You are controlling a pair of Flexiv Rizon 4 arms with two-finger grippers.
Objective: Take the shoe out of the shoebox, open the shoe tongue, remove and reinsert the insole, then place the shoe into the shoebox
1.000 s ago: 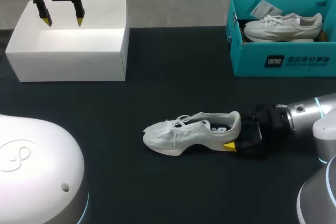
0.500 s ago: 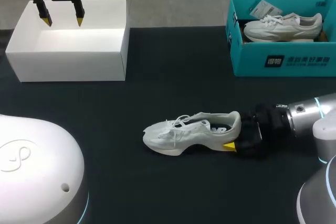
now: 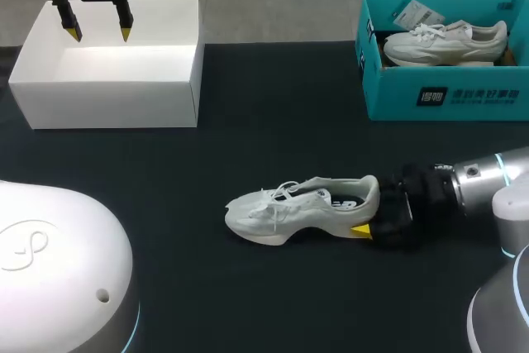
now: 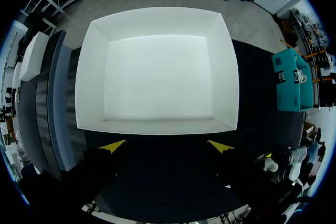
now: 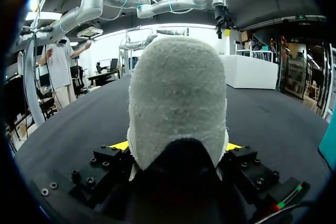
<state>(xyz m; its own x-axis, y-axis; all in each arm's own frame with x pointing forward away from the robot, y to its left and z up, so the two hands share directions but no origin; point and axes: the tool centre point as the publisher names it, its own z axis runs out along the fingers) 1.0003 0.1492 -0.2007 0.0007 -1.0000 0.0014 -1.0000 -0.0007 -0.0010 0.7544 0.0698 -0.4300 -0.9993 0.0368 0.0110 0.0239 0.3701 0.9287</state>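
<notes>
One white shoe (image 3: 302, 208) lies on its sole near the middle of the dark table (image 3: 248, 146), toe toward my left side and heel toward my right. The right gripper (image 3: 364, 229) is clamped on its heel: in the right wrist view the two yellow tips press against the heel's two sides, with the shoe (image 5: 177, 103) filling the space ahead of the gripper (image 5: 177, 145). Well apart from it, at the far left of the table, stands the open white shoebox (image 3: 107, 105), nothing visible inside. The left gripper (image 3: 95, 32) hangs above the shoebox's near part, fingers spread and holding nothing; its wrist view looks straight down into the shoebox (image 4: 89, 77) beyond the gripper (image 4: 167, 146). At the far right sits a teal box (image 3: 446, 93) holding a second shoe (image 3: 446, 39).
</notes>
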